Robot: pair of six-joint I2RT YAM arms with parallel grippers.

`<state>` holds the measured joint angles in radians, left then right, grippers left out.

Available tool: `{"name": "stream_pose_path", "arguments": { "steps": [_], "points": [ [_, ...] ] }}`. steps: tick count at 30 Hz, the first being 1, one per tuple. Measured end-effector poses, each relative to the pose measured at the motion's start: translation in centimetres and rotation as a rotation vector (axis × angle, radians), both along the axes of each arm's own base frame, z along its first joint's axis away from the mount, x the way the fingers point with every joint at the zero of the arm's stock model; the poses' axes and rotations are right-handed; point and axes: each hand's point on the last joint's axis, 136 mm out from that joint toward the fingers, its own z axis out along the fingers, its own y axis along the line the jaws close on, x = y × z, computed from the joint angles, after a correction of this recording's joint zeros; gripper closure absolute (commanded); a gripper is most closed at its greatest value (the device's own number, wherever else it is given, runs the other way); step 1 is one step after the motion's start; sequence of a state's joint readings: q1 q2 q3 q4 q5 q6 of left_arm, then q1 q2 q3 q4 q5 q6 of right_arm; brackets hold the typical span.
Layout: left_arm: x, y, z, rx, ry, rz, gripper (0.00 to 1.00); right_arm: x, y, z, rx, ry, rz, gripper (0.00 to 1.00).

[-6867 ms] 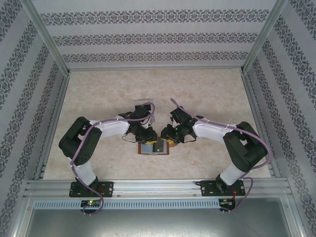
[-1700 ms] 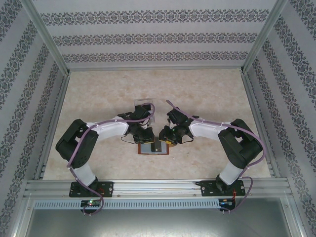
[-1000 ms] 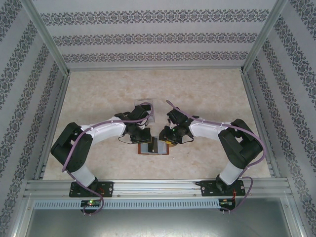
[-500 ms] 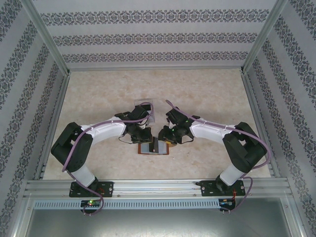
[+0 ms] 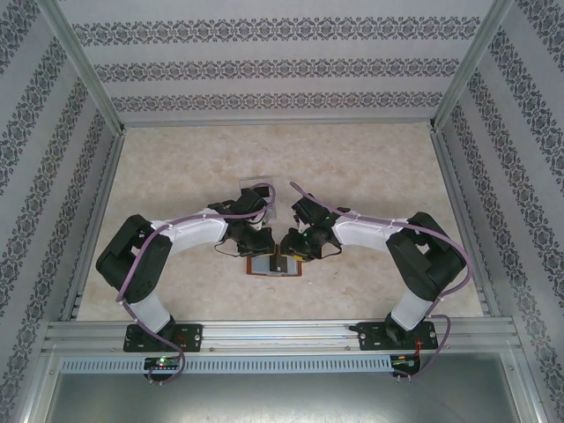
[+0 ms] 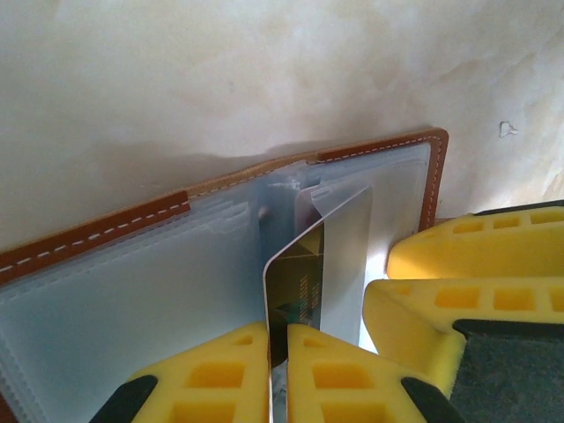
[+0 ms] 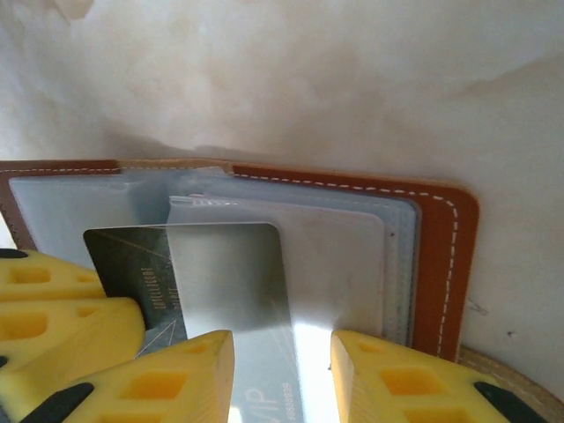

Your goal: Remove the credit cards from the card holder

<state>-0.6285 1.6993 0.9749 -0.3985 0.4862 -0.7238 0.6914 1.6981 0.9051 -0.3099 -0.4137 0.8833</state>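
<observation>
Where the two arms meet: the card holder (image 5: 264,265) lies open and flat on the pale marbled tabletop (image 5: 370,167), with its inside facing up.
Look of the holder: a brown leather border with pale stitching frames grey-blue, see-through slots.
Left arm: the left end effector (image 6: 278,357) comes in from the card holder's left side. Its yellow fingers are pressed together on the near edge of a credit card (image 6: 300,295).
Card: it is tilted up off the slots, over the middle of the card holder. The pinched end is dark with gold markings. The part beyond it looks silvery and runs on towards the slots by the card holder's fold. Whether that silvery stretch is the same card or a second one cannot be told.
Right arm: the right end effector (image 7: 282,379) reaches in from the card holder's right side, just beside the left one. Its yellow fingers are spread apart, one on each side of the silvery stretch. Whether they touch it cannot be told.
</observation>
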Motion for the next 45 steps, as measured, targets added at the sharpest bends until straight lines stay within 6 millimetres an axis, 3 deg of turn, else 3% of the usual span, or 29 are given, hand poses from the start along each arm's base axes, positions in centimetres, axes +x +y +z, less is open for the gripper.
{"name": "stream_pose_path", "arguments": {
  "steps": [14, 28, 38, 45],
  "points": [
    [-0.5, 1.3, 0.1, 0.076, 0.0, -0.034, 0.9, 0.1, -0.2, 0.0, -0.009, -0.012, 0.019, 0.64],
    [-0.4, 3.1, 1.7, 0.187, -0.034, -0.079, 0.91, 0.1, -0.2, 0.1, -0.011, -0.01, 0.019, 0.64],
    [-0.5, 3.0, 1.8, 0.178, -0.03, -0.089, 0.87, 0.1, -0.2, 0.1, -0.012, -0.01, 0.019, 0.64],
    [-0.9, 1.6, 2.4, 0.096, -0.001, -0.088, 0.86, 0.1, -0.2, 0.1, -0.011, -0.01, 0.019, 0.64]
  ]
}}
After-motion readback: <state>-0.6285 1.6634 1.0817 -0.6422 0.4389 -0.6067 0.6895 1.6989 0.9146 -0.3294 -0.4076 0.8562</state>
